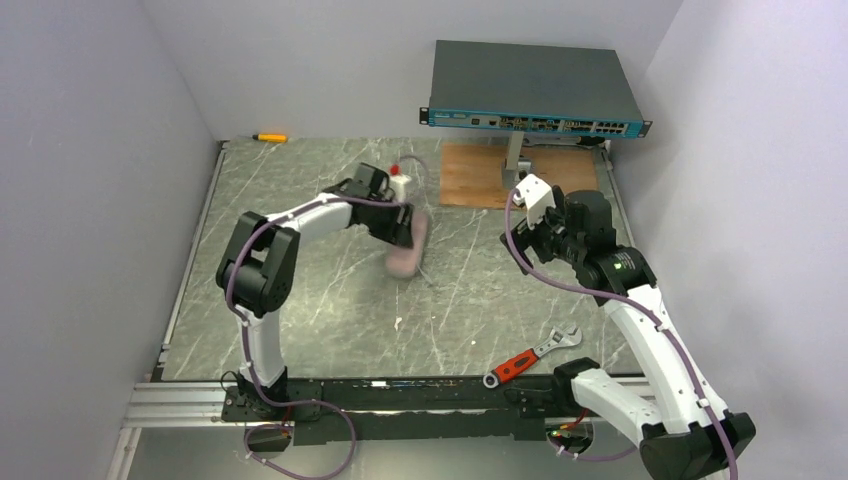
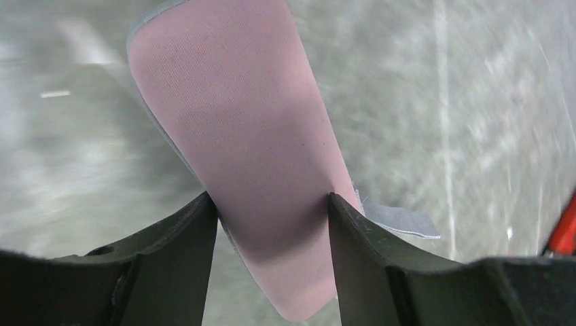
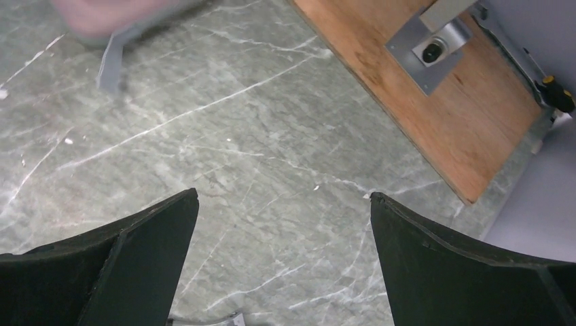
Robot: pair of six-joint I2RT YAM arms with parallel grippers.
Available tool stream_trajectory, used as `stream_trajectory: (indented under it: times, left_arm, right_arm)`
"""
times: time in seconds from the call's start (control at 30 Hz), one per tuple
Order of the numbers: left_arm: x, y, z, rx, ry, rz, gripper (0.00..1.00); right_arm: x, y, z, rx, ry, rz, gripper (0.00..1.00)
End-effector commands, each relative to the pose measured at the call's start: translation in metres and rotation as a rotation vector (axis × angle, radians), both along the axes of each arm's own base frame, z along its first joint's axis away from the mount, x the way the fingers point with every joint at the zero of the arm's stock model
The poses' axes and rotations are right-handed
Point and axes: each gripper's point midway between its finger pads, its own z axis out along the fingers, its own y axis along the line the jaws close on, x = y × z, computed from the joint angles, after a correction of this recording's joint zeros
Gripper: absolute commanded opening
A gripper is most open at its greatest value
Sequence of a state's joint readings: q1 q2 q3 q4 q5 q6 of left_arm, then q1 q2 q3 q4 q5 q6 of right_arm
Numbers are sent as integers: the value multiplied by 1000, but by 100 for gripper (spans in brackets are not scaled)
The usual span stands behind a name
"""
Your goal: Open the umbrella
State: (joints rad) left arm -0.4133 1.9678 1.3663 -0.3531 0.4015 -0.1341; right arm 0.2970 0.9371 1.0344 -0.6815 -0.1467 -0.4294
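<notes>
The left gripper (image 2: 270,204) pinches the folded umbrella (image 2: 244,129) across its width over the middle of the marble table (image 1: 330,320), its long axis running out past the fingers, while the right gripper (image 3: 282,200), spread and empty, hangs apart on the umbrella's right and would likely need to reach leftward.

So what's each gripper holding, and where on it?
The left gripper is shut on the umbrella, clamped across its folded pink fabric. The right gripper is open, holding nothing.

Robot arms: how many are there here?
2. The left arm reaches mid-table, left pincer shut on the umbrella; the right arm stands at the right, right pincer open, empty.
</notes>
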Motion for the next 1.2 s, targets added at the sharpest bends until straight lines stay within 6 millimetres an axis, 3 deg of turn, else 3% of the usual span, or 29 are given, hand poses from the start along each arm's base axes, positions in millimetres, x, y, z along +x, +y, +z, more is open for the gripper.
stream_trajectory:
  times: [0.0,0.07,0.17,0.23,0.27,0.33,0.37,0.4,0.47,0.6,0.73,0.8,1.03,1.17]
  left_arm:
    - [-138,-34,-37,58,236,-476,39]
    - [-147,-36,-37,87,225,-569,38]
    - [-136,-37,-32,109,199,-625,42]
    - [-123,-38,-23,110,166,-647,50]
    - [-115,-38,-17,104,146,-649,59]
    - [-99,-39,4,69,104,-619,76]
    - [-94,-38,17,30,87,-599,94]
    - [-88,-35,37,-22,45,-576,99]
    - [-74,-25,68,-118,-49,-495,100]
    - [-55,23,114,-205,-255,-250,100]
    - [-70,64,147,-270,-468,-77,100]
    - [-82,79,153,-267,-559,0,100]
    - [-129,102,145,-280,-537,50,100]
    - [-132,120,149,-262,-617,157,100]
  right_arm:
    - [-17,14,-5,9,-6,140,100]
    - [-25,17,-11,6,19,180,100]
    - [-34,19,-19,6,36,216,100]
    - [-41,20,-24,4,43,243,100]
    - [-44,21,-27,0,48,258,100]
    - [-49,22,-30,-13,49,289,100]
    - [-51,22,-32,-29,53,311,100]
    - [-52,22,-35,-47,56,338,100]
    - [-49,25,-37,-75,47,372,100]
    - [-44,41,-47,-122,31,527,100]
    - [-37,69,-68,-220,-16,761,99]
    - [-34,86,-87,-295,-5,904,99]
    - [5,137,-121,-361,4,1070,98]
    - [19,155,-136,-384,-10,1138,97]
